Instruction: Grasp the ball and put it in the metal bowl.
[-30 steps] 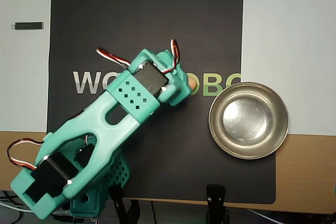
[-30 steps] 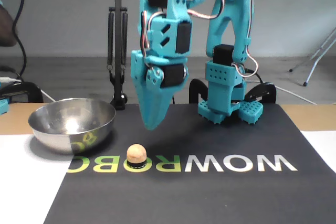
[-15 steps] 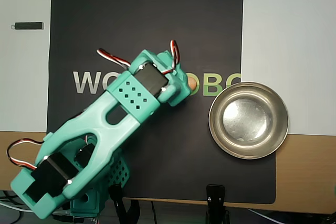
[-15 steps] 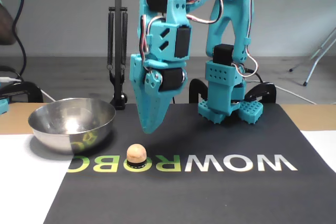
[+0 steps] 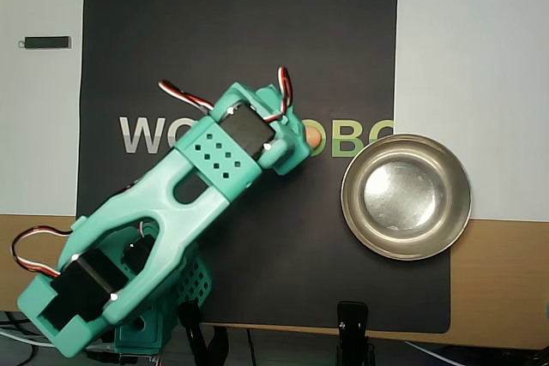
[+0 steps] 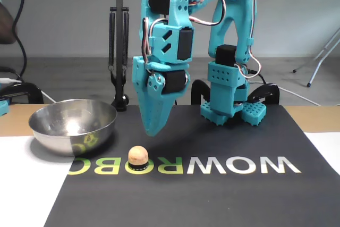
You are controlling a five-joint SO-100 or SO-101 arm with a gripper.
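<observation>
Teal gripper [image 6: 150, 131], jaws closed and empty, has crept lower and nearer the ball [image 6: 138, 156]; metal bowl [image 6: 73, 126] empty. Must open before grasping.

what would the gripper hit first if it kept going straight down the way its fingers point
Probably the black mat, just behind and slightly right of the ball in the fixed view. The gripper looks shut; depth is unclear, so it might clip the ball.

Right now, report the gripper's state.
Gripper: shut, holding nothing, hanging above the mat just behind the ball, not touching it.
</observation>
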